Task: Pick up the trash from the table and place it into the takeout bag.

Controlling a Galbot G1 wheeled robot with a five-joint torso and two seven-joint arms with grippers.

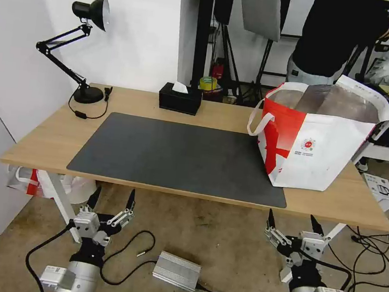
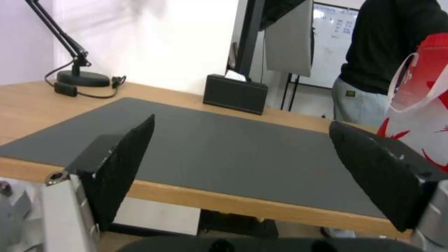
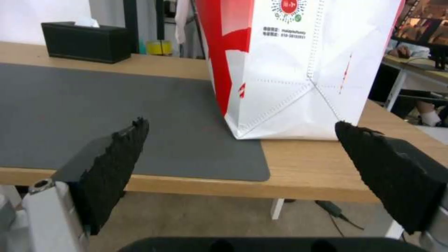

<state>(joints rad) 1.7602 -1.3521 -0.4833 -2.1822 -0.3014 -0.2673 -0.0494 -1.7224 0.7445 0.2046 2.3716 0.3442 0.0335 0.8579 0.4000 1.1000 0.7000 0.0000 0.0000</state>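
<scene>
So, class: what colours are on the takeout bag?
White with red panels on the takeout bag, silver foil lining; clearest in the head view.

Even, bright indoor light falls from above, so the table (image 1: 45, 138) carries only soft, faint shadows. The white wall behind the desk lamp (image 1: 81, 48) blows out to glare in the left wrist view, which is the softest and blurriest. Close to the lens, the black fingers (image 2: 121, 164) look soft; beyond them the mat (image 3: 93, 105) shows grain.
</scene>
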